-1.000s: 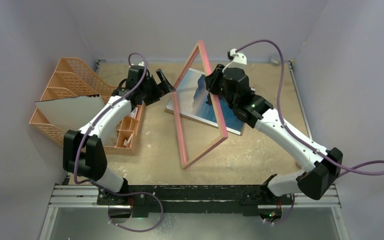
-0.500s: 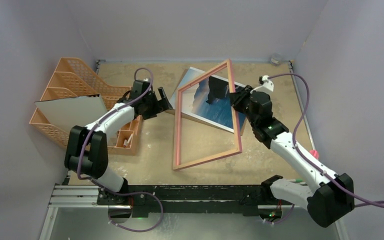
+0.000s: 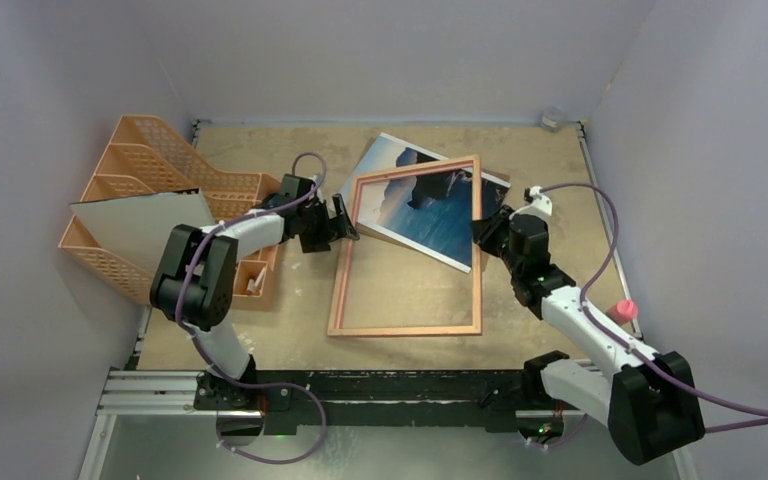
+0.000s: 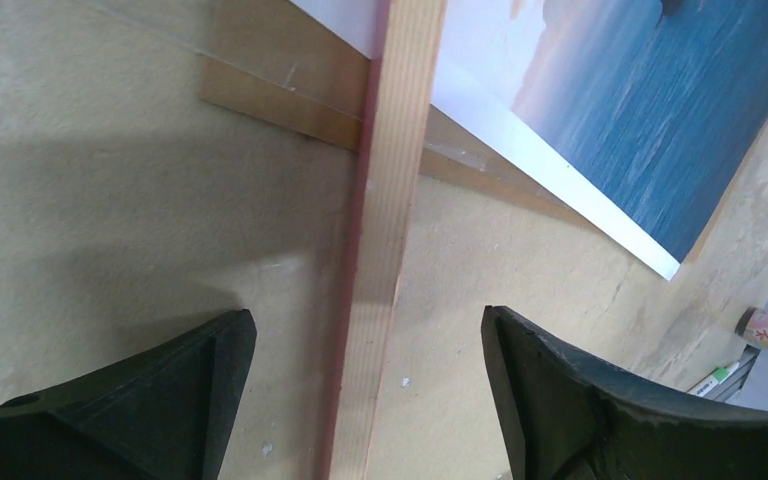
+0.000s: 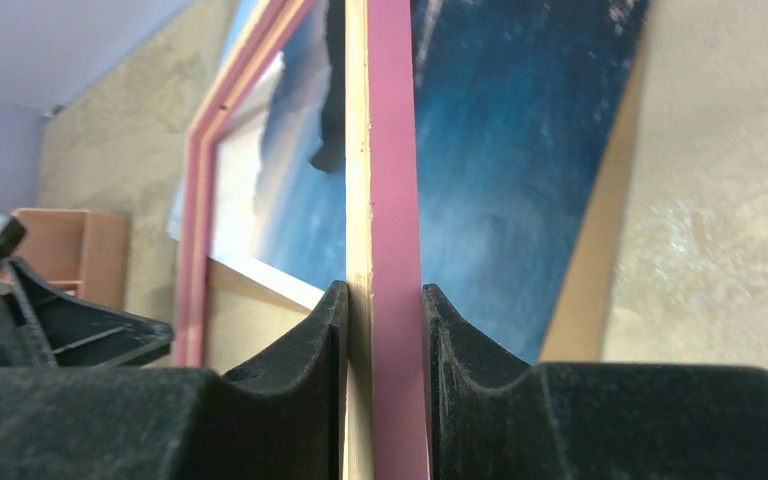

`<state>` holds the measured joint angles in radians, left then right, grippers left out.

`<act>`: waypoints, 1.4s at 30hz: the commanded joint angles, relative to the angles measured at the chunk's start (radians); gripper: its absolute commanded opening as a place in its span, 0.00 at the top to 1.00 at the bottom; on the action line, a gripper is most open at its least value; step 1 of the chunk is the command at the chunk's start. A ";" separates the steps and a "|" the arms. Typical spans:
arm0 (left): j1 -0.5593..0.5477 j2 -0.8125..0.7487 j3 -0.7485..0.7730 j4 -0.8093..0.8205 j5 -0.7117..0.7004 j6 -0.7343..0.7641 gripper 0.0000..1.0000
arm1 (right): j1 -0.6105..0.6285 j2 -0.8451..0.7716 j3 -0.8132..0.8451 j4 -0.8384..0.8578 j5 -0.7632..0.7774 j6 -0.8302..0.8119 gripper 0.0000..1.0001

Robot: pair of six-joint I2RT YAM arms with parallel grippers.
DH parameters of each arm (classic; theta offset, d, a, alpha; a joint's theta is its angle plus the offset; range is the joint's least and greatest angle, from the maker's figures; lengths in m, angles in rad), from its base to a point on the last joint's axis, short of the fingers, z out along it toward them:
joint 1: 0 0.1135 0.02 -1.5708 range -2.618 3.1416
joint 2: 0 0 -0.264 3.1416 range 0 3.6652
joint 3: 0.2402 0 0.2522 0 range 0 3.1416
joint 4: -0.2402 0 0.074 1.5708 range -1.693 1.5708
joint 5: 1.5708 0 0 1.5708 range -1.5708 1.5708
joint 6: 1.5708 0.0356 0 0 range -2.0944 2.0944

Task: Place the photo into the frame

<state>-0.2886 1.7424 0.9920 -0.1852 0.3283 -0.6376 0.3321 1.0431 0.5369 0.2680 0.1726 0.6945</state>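
**Awaiting insertion: photo lies outside the frame**

Right gripper: jaws clenched on the right rail of the frame, with the pink face against one pad and the tan rim against the other.

Left gripper: jaws released, one on either side of the left rail and touching it on neither side.

The frame is tilted, its right rail held above the worktop, tan reverse uppermost. The photo rests print-side up on a brown backing board. It sits just beyond the left jaws, partly under the frame's far end and visible through the opening.

Judgement: the frame is still being lowered. Lifting the photo, turning it and seating it in the recess all remain, with the board to follow.

No brand or writing is legible. A pink-labelled item is too small to read.
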 commanded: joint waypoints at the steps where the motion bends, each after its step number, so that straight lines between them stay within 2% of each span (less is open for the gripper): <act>1: -0.031 0.031 -0.009 0.019 0.020 0.059 0.14 | -0.011 0.000 -0.061 0.002 0.058 -0.058 0.88; 6: -0.048 0.035 -0.017 -0.017 -0.009 0.081 0.23 | -0.017 0.037 -0.107 0.041 0.077 -0.049 0.84; 9: -0.052 0.041 -0.026 -0.014 -0.008 0.072 0.28 | -0.023 0.073 -0.087 0.036 0.105 -0.030 0.75; 13: -0.060 0.053 -0.018 -0.014 0.001 0.075 0.32 | -0.033 0.160 -0.051 0.013 0.080 0.010 0.68; 19: -0.063 0.067 -0.009 -0.017 0.005 0.072 0.33 | -0.032 0.293 0.025 -0.084 0.052 0.107 0.55; 22: -0.063 0.066 -0.006 -0.020 0.002 0.073 0.33 | -0.033 0.334 0.054 -0.116 0.049 0.130 0.52; 25: -0.063 0.066 -0.001 -0.027 0.000 0.076 0.33 | -0.033 0.367 0.101 -0.177 0.071 0.120 0.50; 30: -0.063 0.067 0.007 -0.037 -0.005 0.071 0.36 | -0.030 0.459 0.222 -0.350 0.199 0.066 0.50; 36: -0.064 0.052 0.012 -0.042 -0.005 0.067 0.41 | -0.019 0.520 0.270 -0.411 0.177 -0.017 0.51; 40: -0.067 0.043 0.018 -0.044 0.017 0.067 0.46 | -0.012 0.529 0.278 -0.389 0.132 -0.070 0.57; 42: -0.070 0.036 0.020 -0.041 0.042 0.067 0.48 | -0.011 0.532 0.288 -0.380 0.106 -0.092 0.64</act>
<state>-0.3454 1.7710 0.9970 -0.1936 0.3378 -0.5823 0.3141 1.5639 0.7872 -0.0742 0.3134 0.6685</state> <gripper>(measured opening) 0.533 0.411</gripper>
